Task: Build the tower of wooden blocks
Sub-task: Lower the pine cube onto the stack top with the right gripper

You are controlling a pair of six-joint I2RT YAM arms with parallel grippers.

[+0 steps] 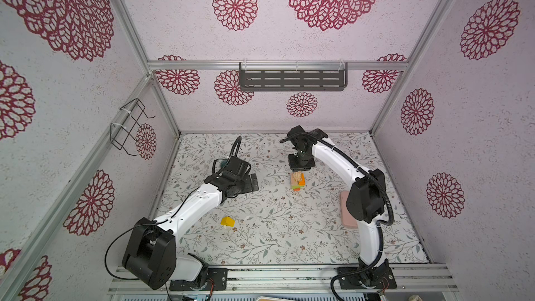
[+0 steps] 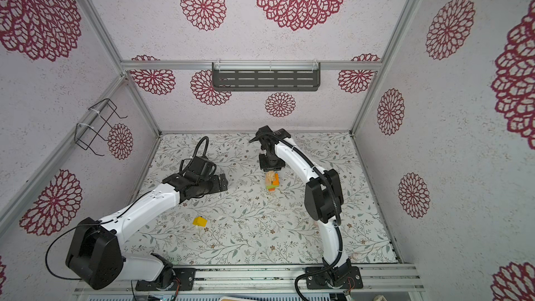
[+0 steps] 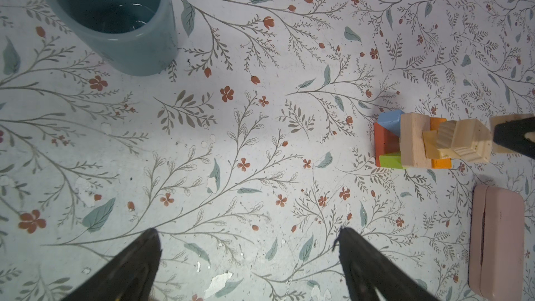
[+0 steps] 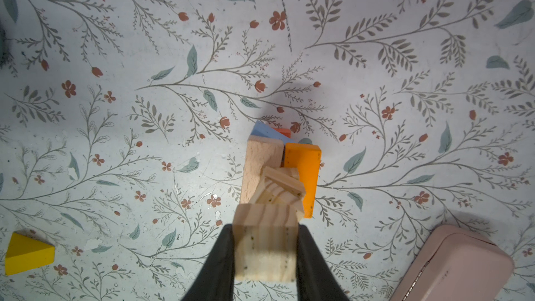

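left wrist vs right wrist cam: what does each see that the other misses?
Left wrist only: most of the grey-blue mug, the left gripper with fingers open over bare table, and the tower's green block.
Right wrist only: the loose yellow wedge.
Both: the tower, the pink case, and the right gripper shut on a plain wood block. The left wrist view catches only an edge of that grip.
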